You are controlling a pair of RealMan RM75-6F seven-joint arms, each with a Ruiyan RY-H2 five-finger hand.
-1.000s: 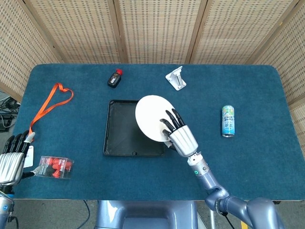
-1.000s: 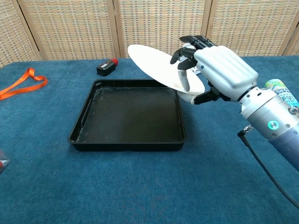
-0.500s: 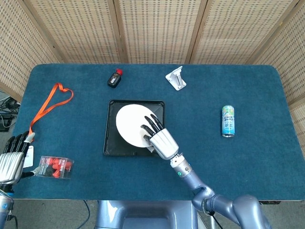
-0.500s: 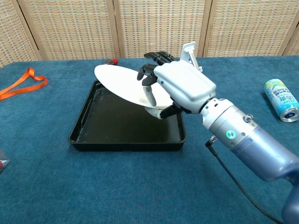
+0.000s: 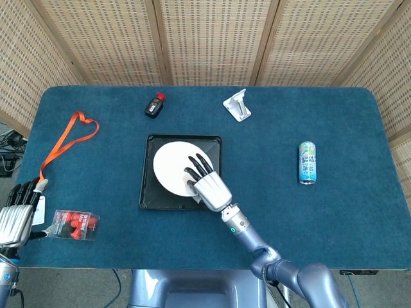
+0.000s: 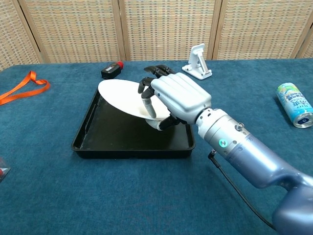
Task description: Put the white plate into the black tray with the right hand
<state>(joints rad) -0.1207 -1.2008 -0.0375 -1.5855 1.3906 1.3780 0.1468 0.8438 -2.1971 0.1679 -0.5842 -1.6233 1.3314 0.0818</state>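
The white plate (image 6: pixel 122 96) hangs tilted over the black tray (image 6: pixel 92 142), pinched at its near-right edge by your right robot hand (image 6: pixel 172 99), fingers above and thumb beneath. Lower the raised edge until the plate sits flat within the tray walls, then release. Your left robot hand (image 5: pixel 15 212) rests idle at the worktop's edge, fingers loosely extended.

White plate (image 5: pixel 172 165), black tray (image 5: pixel 149 190), deep blue tablecloth (image 5: pixel 334 212), orange lanyard (image 5: pixel 64 142), green-and-blue patterned can (image 5: pixel 307 162), tan woven screens (image 5: pixel 205 38), silver-and-black right hand (image 5: pixel 207 185).
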